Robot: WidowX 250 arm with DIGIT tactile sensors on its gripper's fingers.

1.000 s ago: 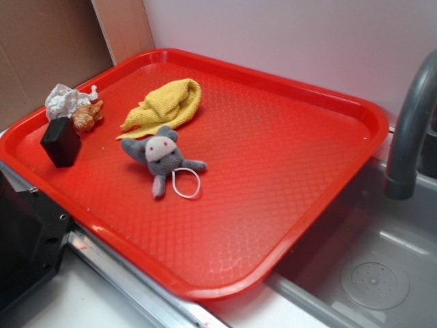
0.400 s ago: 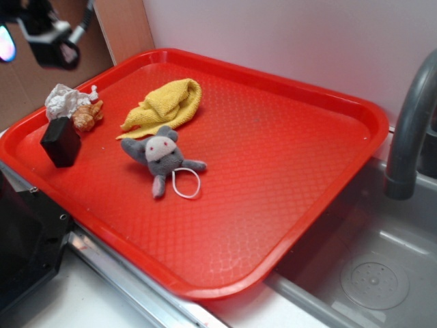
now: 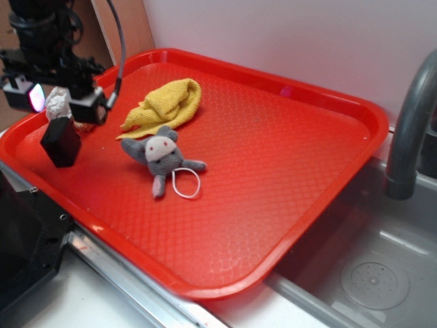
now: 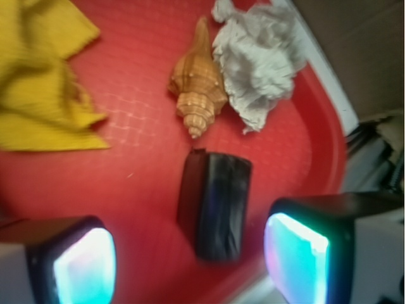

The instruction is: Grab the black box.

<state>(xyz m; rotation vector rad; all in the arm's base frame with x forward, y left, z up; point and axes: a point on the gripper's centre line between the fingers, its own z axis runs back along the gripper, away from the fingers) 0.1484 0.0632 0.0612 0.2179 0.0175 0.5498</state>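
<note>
The black box (image 3: pixel 61 141) stands at the left end of the red tray (image 3: pixel 273 171), close to the tray's front rim. In the wrist view the black box (image 4: pixel 215 206) lies below and between my two glowing pads, nearer the right one. My gripper (image 3: pixel 60 99) hovers above it, open, with nothing between its fingers. Seen from the wrist, the gripper (image 4: pixel 190 263) spans wider than the box.
A seashell (image 4: pixel 197 92) and a crumpled white paper (image 4: pixel 256 60) lie just behind the box. A yellow cloth (image 3: pixel 167 104) and a grey plush mouse (image 3: pixel 162 158) sit further right. A black appliance (image 3: pixel 24 239) stands at the tray's front left; a faucet (image 3: pixel 410 123) and sink are on the right.
My arm came into view from the upper left and has moved down and right until it hangs over the black box. Nothing on the tray has moved.
</note>
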